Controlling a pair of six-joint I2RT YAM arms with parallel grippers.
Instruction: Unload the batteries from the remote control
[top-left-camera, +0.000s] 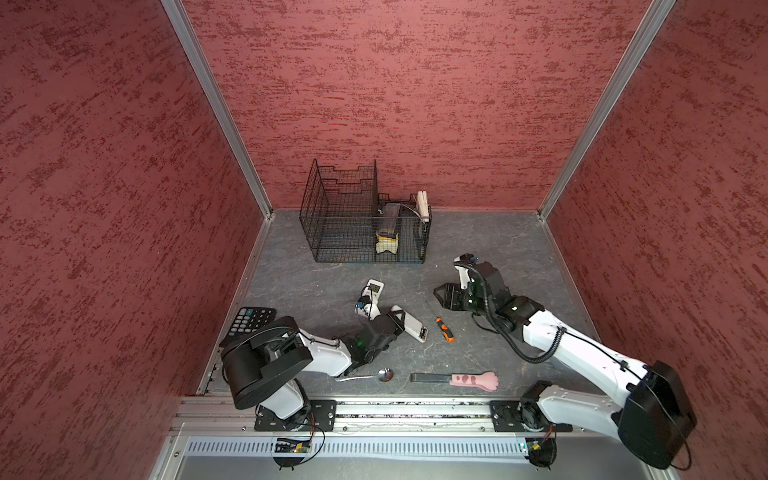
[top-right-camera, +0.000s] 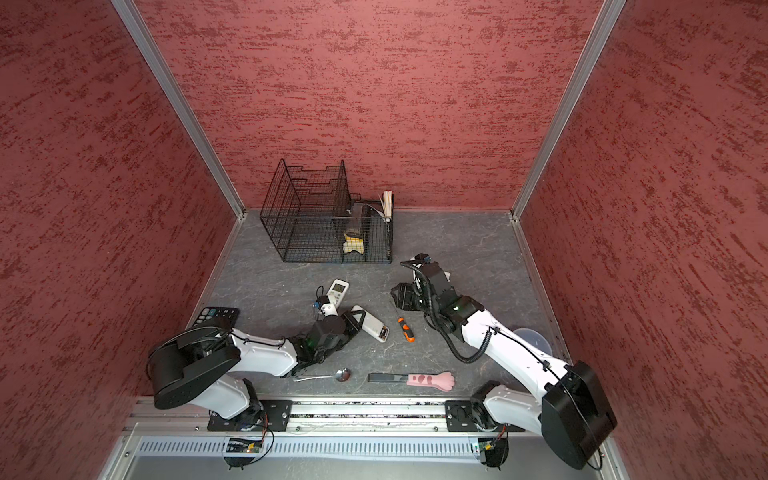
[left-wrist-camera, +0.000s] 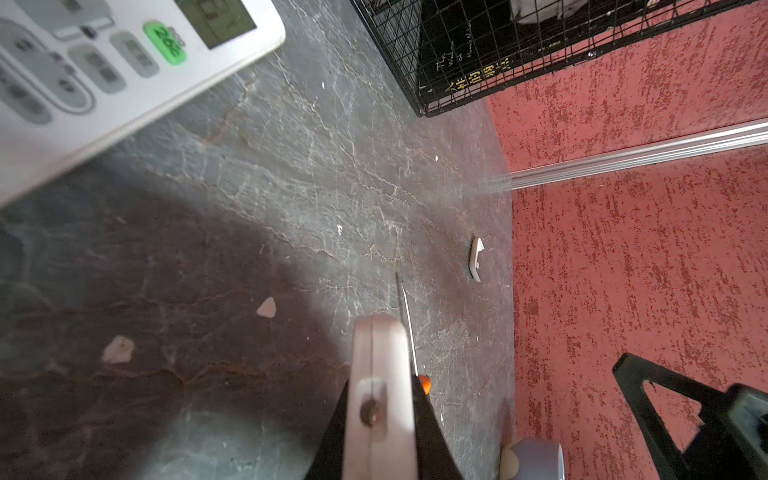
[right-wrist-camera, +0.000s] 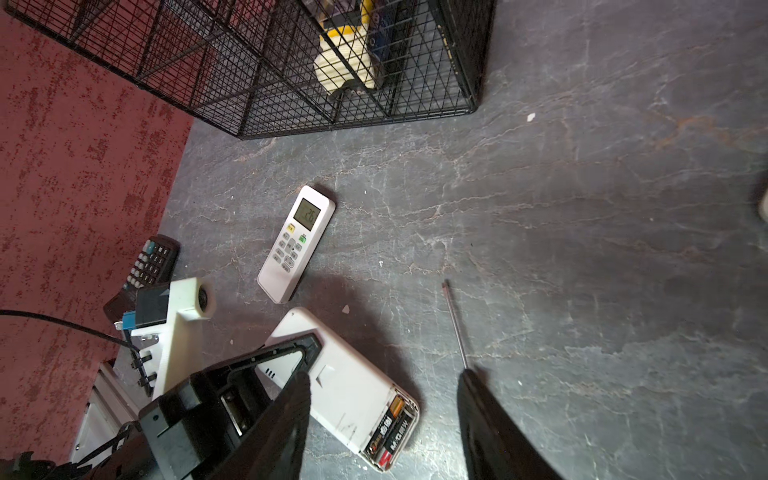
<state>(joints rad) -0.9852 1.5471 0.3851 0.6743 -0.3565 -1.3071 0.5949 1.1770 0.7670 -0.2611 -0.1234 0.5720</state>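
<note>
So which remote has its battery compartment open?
The face-down remote nearest the screwdriver; batteries show at its end. The other remote lies face up.

Screwdriver (top-left-camera: 443, 328) just beside remote (top-left-camera: 411, 324); open floor (top-left-camera: 490, 237) beyond

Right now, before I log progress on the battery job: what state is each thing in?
left tool: shut on the face-down remote.
right tool: open, empty, near the screwdriver.
face-down remote: battery end uncovered.
batteries: seated in the face-down remote.
face-up remote: display lit, lying free.
screwdriver: lying flat, untouched.
wire basket: upright, books inside.
</note>
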